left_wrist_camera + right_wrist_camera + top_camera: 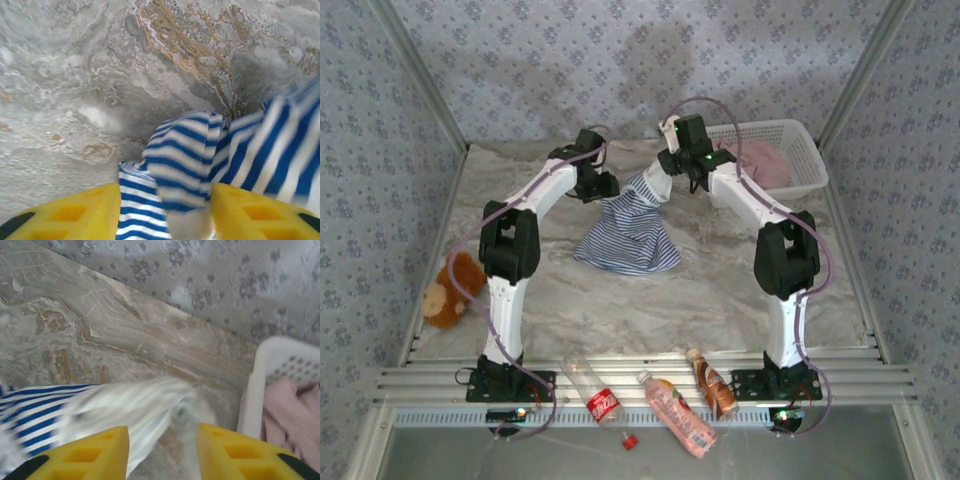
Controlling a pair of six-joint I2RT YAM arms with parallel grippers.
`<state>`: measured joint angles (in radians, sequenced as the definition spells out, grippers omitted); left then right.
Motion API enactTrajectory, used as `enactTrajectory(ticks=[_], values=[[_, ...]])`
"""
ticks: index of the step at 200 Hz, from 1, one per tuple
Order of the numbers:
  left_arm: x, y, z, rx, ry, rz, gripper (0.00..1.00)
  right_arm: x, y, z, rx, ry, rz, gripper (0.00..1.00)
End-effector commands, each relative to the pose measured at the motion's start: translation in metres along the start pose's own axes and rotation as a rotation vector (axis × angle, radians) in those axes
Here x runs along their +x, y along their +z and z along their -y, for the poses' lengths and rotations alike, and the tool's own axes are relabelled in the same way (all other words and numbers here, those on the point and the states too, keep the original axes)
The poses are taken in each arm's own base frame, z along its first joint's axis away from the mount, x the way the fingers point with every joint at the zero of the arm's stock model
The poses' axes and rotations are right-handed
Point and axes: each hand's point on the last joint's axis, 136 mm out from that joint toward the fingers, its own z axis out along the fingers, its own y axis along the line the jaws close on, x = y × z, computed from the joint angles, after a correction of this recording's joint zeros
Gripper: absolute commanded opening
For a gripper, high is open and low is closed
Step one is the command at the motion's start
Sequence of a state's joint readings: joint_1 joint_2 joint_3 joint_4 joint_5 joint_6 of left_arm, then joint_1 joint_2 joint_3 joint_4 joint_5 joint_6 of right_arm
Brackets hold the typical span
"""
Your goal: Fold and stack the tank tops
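Left hand (165, 195) and right hand (161, 435) both apart, striped top (625, 235) between each one's fingers, over the bench (720, 290).

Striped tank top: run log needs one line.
striped tank top on table | end effectors: left open, right open | pink tank top in basket

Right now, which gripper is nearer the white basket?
Right. The right gripper hangs just off the left end of the white basket. The left gripper is farther left, beyond the raised top of the striped tank top.
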<state>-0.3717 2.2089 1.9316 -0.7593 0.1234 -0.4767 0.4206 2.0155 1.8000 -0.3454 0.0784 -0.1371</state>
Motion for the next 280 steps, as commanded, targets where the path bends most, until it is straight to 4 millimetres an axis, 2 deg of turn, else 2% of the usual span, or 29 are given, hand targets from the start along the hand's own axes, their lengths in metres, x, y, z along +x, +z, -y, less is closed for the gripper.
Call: enactTrajectory(ticks=[1,28,49,62,66,74,90,102,117,142,155,167,183,198,220,237,280], values=[[0.015,-0.033,-0.024,-0.085,0.049,-0.030,0.60,0.025,-0.031,-0.010,-0.091,0.078,-0.096,0.51],[0.066,-0.053,-0.049,-0.102,0.070,-0.124,0.63,0.050,-0.072,-0.043,-0.253,0.156,-0.081,0.56],[0.107,-0.054,-0.069,-0.109,0.048,-0.193,0.63,0.074,-0.097,-0.072,-0.354,0.223,-0.079,0.59],[0.126,-0.051,-0.078,-0.098,0.012,-0.215,0.62,0.091,-0.106,-0.087,-0.390,0.236,-0.091,0.59],[0.130,-0.050,-0.080,-0.100,0.001,-0.219,0.62,0.108,-0.105,-0.093,-0.390,0.234,-0.123,0.60],[0.138,-0.049,-0.085,-0.103,-0.013,-0.228,0.62,0.120,-0.108,-0.098,-0.392,0.235,-0.138,0.61],[0.148,-0.041,-0.082,-0.054,-0.045,-0.223,0.61,0.142,-0.108,-0.107,-0.405,0.265,-0.175,0.61],[0.151,-0.031,-0.078,-0.023,-0.072,-0.234,0.58,0.155,-0.106,-0.111,-0.406,0.275,-0.188,0.61],[0.157,-0.019,-0.082,-0.049,-0.064,-0.265,0.55,0.167,-0.103,-0.115,-0.406,0.277,-0.211,0.61],[0.165,-0.011,-0.090,-0.074,-0.057,-0.294,0.49,0.179,-0.101,-0.115,-0.393,0.278,-0.238,0.61],[0.166,-0.008,-0.091,-0.074,-0.054,-0.302,0.40,0.187,-0.098,-0.115,-0.388,0.278,-0.252,0.61],[0.162,-0.009,-0.086,-0.050,-0.056,-0.298,0.27,0.192,-0.094,-0.117,-0.396,0.289,-0.264,0.61],[0.149,-0.022,-0.076,-0.027,-0.053,-0.267,0.10,0.195,-0.088,-0.120,-0.414,0.299,-0.271,0.59],[0.136,-0.046,-0.067,-0.018,-0.043,-0.235,0.02,0.197,-0.082,-0.124,-0.429,0.301,-0.283,0.58],[0.125,-0.080,-0.056,-0.003,-0.027,-0.201,0.01,0.208,-0.071,-0.128,-0.429,0.292,-0.327,0.57],[0.124,-0.098,-0.049,0.016,-0.017,-0.187,0.00,0.212,-0.061,-0.130,-0.420,0.261,-0.344,0.58],[0.131,-0.113,-0.046,0.029,-0.013,-0.172,0.00,0.221,-0.035,-0.135,-0.365,0.144,-0.396,0.61]])
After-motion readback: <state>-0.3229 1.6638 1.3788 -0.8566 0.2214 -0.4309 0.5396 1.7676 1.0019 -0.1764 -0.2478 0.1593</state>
